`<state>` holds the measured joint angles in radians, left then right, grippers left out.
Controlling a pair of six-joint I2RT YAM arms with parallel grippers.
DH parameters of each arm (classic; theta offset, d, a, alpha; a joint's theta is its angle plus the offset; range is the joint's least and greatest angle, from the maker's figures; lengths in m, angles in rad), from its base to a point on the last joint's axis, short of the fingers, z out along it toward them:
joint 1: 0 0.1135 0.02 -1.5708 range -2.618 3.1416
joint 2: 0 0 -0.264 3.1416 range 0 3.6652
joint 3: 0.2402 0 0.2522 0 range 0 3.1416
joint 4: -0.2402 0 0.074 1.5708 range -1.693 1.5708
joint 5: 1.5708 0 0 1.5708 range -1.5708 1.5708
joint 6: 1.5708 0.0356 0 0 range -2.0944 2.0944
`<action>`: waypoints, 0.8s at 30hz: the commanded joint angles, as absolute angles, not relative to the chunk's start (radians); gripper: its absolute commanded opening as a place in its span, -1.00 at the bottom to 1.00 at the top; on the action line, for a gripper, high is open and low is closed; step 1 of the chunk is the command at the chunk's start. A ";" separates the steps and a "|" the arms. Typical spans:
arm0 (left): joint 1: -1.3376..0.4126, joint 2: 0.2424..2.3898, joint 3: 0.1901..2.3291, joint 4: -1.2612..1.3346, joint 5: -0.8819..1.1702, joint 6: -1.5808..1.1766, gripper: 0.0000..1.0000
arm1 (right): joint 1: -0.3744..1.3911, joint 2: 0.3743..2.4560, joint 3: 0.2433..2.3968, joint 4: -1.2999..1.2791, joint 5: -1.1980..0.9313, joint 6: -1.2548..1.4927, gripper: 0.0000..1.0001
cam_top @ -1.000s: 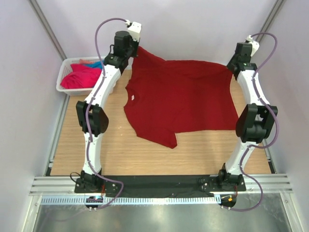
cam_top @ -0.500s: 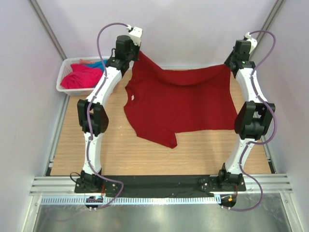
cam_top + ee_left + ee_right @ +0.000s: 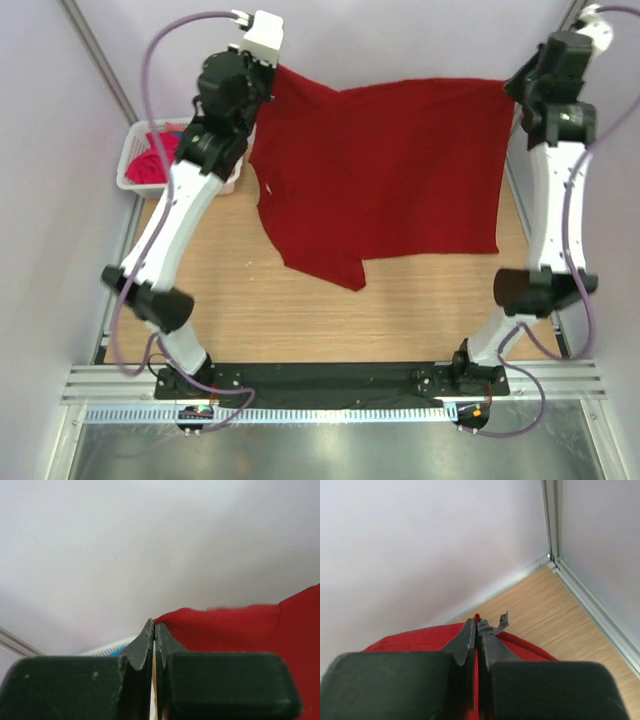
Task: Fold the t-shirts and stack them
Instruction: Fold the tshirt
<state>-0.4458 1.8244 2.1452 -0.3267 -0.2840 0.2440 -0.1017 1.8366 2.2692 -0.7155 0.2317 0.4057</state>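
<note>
The dark red t-shirt (image 3: pixel 380 170) hangs lifted by its far edge, its lower part with one sleeve (image 3: pixel 325 265) still lying on the wooden table. A small white neck label (image 3: pixel 267 192) shows at its left. My left gripper (image 3: pixel 275 75) is shut on the shirt's far left corner (image 3: pixel 172 620). My right gripper (image 3: pixel 512 88) is shut on the far right corner (image 3: pixel 477 617). Both are raised high near the back wall. A bright pink shirt (image 3: pixel 150 165) lies in the basket; the turquoise one is mostly hidden.
A white lattice basket (image 3: pixel 135 160) stands at the far left of the table (image 3: pixel 300 310), partly behind my left arm. Pale walls close in on the left, back and right. A black base rail (image 3: pixel 330 378) runs along the near edge.
Both grippers have risen and pulled apart, lifting the red shirt's far edge high and stretching it taut. The shirt now hangs as a sheet, with less of it on the table.
</note>
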 commanded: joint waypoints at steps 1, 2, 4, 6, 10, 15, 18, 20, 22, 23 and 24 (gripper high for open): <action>-0.547 1.608 2.151 -0.261 -0.435 0.359 -1.00 | -0.107 1.577 2.293 -0.790 0.250 0.446 -0.98; -0.575 1.539 2.143 -0.267 -0.457 0.403 -1.00 | -0.107 1.530 2.275 -0.795 0.247 0.449 -0.98; -0.673 1.473 2.111 -0.268 -0.534 0.437 -1.00 | -0.107 1.392 2.211 -0.790 0.250 0.452 -0.98; -0.788 1.369 2.079 -0.267 -0.605 0.472 -1.00 | -0.107 1.268 2.165 -0.790 0.255 0.456 -0.98; -1.021 1.226 2.062 -0.265 -0.727 0.512 -0.99 | -0.107 1.115 2.180 -0.830 0.291 0.453 -0.98; -1.149 1.111 2.040 -0.297 -0.703 0.422 -1.00 | -0.107 1.026 2.288 -0.905 0.316 0.456 -0.98; -1.149 1.126 2.158 -0.380 -0.670 0.387 -0.99 | -0.107 1.038 2.384 -0.943 0.310 0.454 -0.98; -1.149 1.186 2.297 -0.431 -0.667 0.419 -0.99 | -0.106 1.074 2.448 -0.957 0.314 0.454 -0.98; -1.149 1.268 2.386 -0.449 -0.667 0.489 -0.99 | -0.106 1.094 2.470 -0.950 0.314 0.454 -0.98; -1.149 1.304 2.478 -0.451 -0.670 0.517 -0.99 | -0.106 1.113 2.474 -0.931 0.318 0.456 -0.98; -1.149 1.330 2.514 -0.448 -0.675 0.544 -0.99 | -0.106 1.121 2.471 -0.922 0.330 0.456 -0.98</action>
<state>-1.1461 1.2400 2.4016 -0.4152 -0.6659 0.4511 -0.1024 1.0313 2.4680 -0.9207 0.3065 0.4526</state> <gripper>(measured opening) 0.005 0.045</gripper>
